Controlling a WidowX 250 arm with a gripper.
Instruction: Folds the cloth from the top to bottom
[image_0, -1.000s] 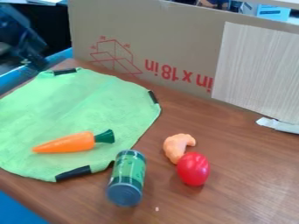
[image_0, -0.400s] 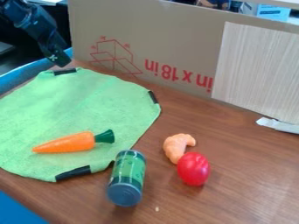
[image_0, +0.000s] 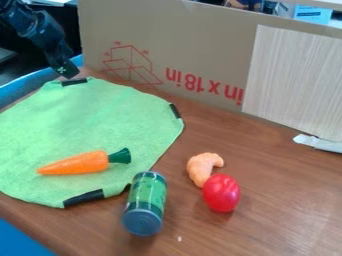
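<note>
Beside the can (image_0: 145, 202), the cloth (image_0: 100, 117) lies spread on the surface (image_0: 280, 195), under a carrot (image_0: 79, 163). Near its far edge the gripper (image_0: 67, 74) has now arrived, whether open cannot be told, so grasping probably comes next.

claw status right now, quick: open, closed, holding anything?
Claw: open or closed can't be told, but not holding anything; it's at the black strip on the far edge of the green cloth.
</note>
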